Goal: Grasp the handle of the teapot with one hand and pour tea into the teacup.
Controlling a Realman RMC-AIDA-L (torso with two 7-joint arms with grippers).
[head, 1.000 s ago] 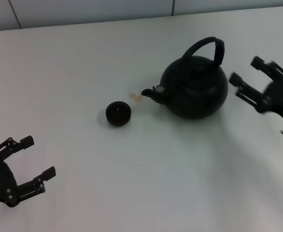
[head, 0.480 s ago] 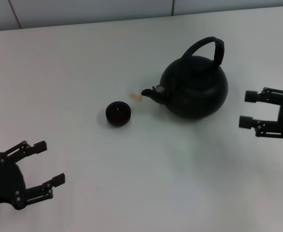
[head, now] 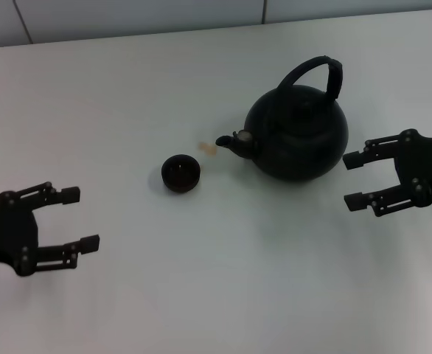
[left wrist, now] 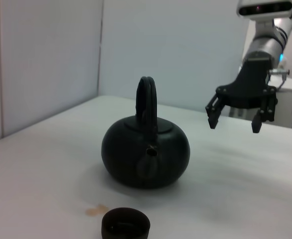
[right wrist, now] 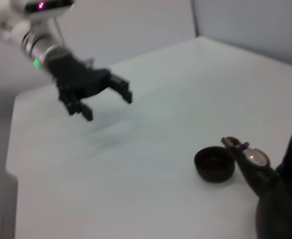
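- The teapot (head: pixel 297 133) stands upright on the white table (head: pixel 201 280), and I place everything else by it.
- Its handle (head: pixel 315 74) arches over the top of the teapot, with the wider flat sleeve on the side away from the spout (head: pixel 231 140); nothing grips the handle.
- The spout points toward the teacup (head: pixel 180 173), which sits on the table a short way off on the teapot's spout side, not touching it.
- A small yellowish splash of tea (head: pixel 207 148) lies on the table between the spout tip and the teacup, just beyond the cup's rim.
- The inside of the teacup looks dark from the head view; I cannot tell whether it holds any liquid.
- My right gripper (head: pixel 352 179) hovers just beside the teapot on the side opposite the spout, fingers spread wide and pointing at the pot's body, holding nothing and not touching it.
- From the left wrist view that same right gripper (left wrist: pixel 234 119) hangs above the table behind and to one side of the teapot (left wrist: pixel 146 152), about level with the handle.
- My left gripper (head: pixel 79 218) is well away from the teapot, past the teacup on the spout side and nearer my body, its fingers also apart and empty.
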